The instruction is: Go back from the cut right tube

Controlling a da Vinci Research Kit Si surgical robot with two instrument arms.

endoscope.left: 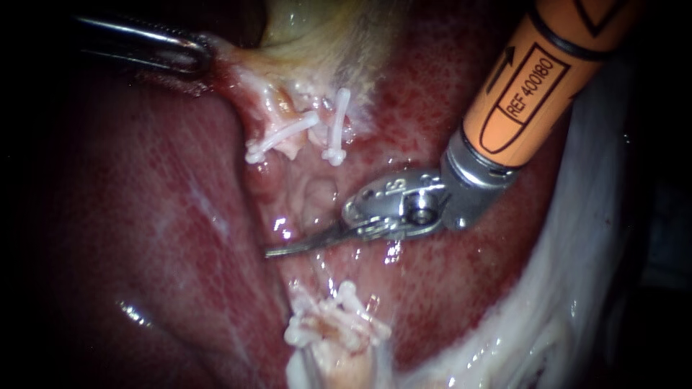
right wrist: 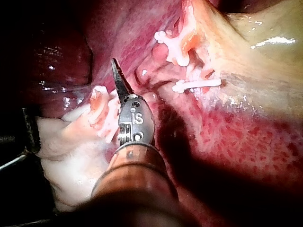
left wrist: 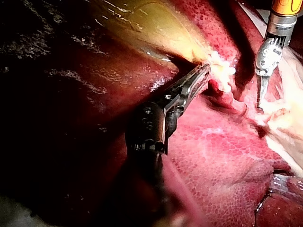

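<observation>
Endoscope view: clips (endoscope.left: 281,137) flank right instrument (endoscope.left: 277,251); gallbladder (endoscope.left: 317,36) gripped.

The liver (endoscope.left: 144,238) is dark red, mottled with paler pink speckles and whitish streaks; the gallbladder (endoscope.left: 321,29) is pale yellow-green. The clips (endoscope.left: 282,135) are white. The right instrument (endoscope.left: 288,250) has an orange shaft with black lines and a silver-grey tip, and the left instrument (endoscope.left: 200,54) is dark, shiny steel grey.
</observation>
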